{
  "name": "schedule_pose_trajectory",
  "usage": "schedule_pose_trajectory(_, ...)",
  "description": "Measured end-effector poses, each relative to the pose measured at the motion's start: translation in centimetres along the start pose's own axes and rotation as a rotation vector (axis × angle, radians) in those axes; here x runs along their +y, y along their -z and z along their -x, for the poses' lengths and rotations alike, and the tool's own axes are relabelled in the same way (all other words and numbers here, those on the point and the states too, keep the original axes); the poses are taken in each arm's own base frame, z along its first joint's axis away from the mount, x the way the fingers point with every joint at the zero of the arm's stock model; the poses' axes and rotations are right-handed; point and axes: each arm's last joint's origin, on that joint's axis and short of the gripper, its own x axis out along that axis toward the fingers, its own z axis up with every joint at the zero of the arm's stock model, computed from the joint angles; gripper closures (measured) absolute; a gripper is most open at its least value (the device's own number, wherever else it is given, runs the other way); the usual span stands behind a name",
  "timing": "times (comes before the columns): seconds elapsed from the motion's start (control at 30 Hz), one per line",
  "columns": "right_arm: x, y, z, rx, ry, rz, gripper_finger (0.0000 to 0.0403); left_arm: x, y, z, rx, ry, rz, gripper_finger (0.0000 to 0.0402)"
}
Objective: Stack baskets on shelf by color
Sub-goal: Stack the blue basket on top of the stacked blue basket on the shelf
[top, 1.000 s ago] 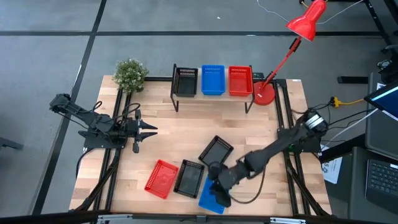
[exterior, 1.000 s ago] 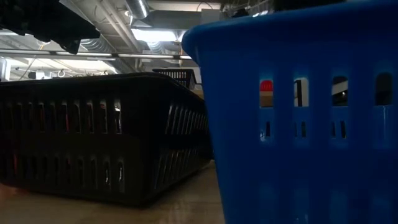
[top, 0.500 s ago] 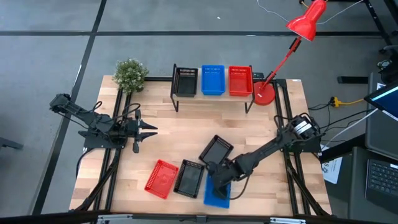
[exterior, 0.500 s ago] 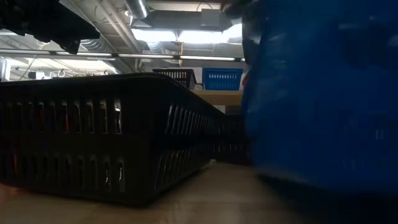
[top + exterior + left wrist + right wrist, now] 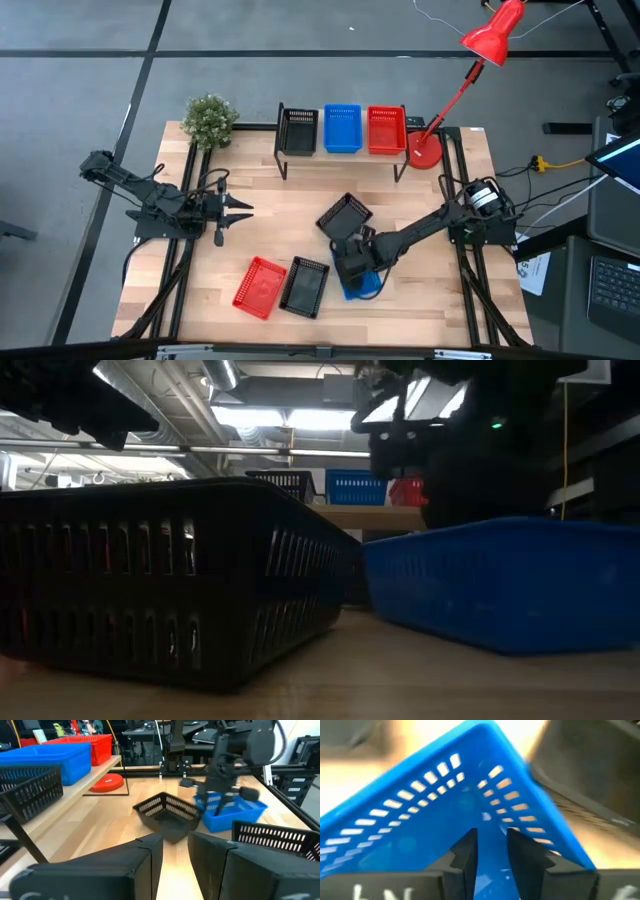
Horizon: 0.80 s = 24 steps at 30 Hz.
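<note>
Here the right end effector pinches a blue basket wall — shallow, slotted mesh.

No legible text, labels, brands, numbers or signs in any view; the baskets and shelf carry no readable markings.

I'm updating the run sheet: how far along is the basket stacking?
Done: the shelf holds one black, one blue and one red basket. In hand: the right hand grips a blue basket at its wall. Left: two black baskets and a red basket on the table. The left hand waits at the table's left side.
</note>
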Motion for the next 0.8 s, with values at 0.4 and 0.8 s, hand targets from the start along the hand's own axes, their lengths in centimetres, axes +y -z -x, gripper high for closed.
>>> schedule_pose_trajectory(0.4, -1.0, -2.6, 8.2, -0.073, -0.121, 0.031, 0.0298, 0.0, 0.0, 0.0, -0.002, 0.000, 0.011, 0.0318)
schedule_pose_trajectory(0.8, 5.5, 2.1, 14.4, -0.150, -0.276, 0.241, 0.0298, 0.0, 0.0, 0.0, -0.003, 0.000, 0.037, 0.0318)
